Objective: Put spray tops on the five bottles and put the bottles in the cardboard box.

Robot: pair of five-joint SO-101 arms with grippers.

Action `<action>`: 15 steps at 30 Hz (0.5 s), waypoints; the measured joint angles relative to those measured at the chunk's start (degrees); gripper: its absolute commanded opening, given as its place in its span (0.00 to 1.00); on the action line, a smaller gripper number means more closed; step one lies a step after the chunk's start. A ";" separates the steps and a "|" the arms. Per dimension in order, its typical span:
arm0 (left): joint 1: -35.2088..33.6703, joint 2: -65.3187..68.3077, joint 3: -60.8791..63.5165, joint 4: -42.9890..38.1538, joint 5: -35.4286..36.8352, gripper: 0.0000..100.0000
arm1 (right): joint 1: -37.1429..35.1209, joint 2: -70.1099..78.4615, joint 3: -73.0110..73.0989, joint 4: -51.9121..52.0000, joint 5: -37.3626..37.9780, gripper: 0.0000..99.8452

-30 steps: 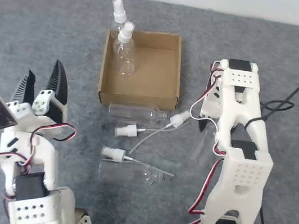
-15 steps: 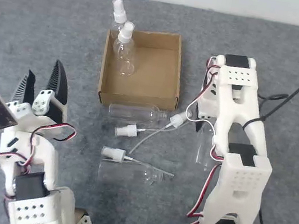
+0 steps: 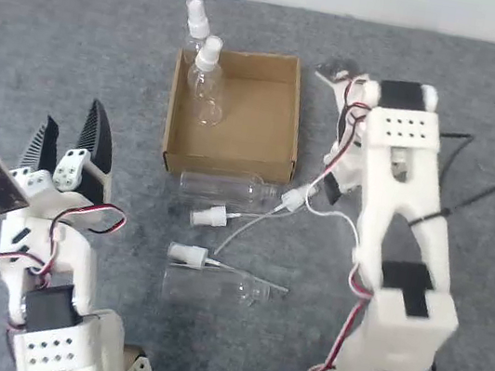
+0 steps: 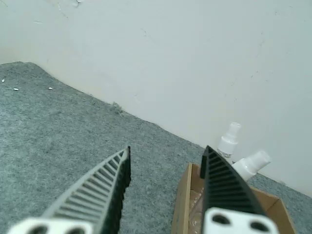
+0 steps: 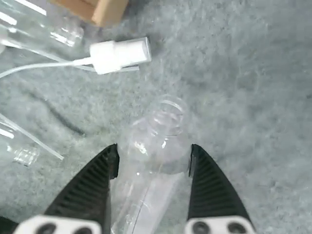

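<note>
**Clear plastic bottle lifted off the grey carpet by the right arm**

The black ribbed fingers of the right gripper pinch a clear, uncapped plastic bottle just below its shoulder, with the open neck pointing away from the wrist. A second ago this bottle rested on the carpet beside the arm. It now hangs beside a loose white spray top near a front corner of the brown cardboard box. The grasp appears complete, and capping is the likely next step. Further out, the right arm has swung forward and stretches alongside the box. The left gripper is unmoved and raised, its fingers spread and empty. One capped bottle is in the box and another stands behind it. Two open bottles lie on the carpet in front.
</note>
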State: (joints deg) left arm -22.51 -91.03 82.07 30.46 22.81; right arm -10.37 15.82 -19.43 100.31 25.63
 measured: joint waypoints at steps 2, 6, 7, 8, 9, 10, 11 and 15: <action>0.00 0.00 0.00 0.00 0.00 0.22 | -0.44 -3.96 2.46 0.00 0.00 0.02; 0.00 0.00 0.00 0.00 0.00 0.22 | -2.99 -12.92 9.23 0.00 0.00 0.02; 0.00 0.00 0.00 0.00 0.00 0.22 | -3.78 -15.12 10.73 0.00 0.00 0.02; 0.00 0.00 0.00 0.00 0.00 0.22 | -4.48 -17.49 12.13 0.00 0.00 0.02; 0.00 0.00 0.00 0.00 0.00 0.22 | -5.01 -19.60 13.27 0.00 0.00 0.02; 0.00 0.00 0.00 0.00 0.00 0.22 | -5.36 -21.71 14.24 0.09 0.00 0.02; 0.00 0.00 0.00 0.00 0.00 0.22 | -5.63 -23.74 14.95 0.09 0.00 0.02; 0.00 0.00 0.00 0.00 0.00 0.22 | -6.59 -29.80 17.23 0.09 0.00 0.02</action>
State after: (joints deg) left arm -22.51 -91.03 82.07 30.46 22.81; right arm -16.97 -13.98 -2.20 100.40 25.63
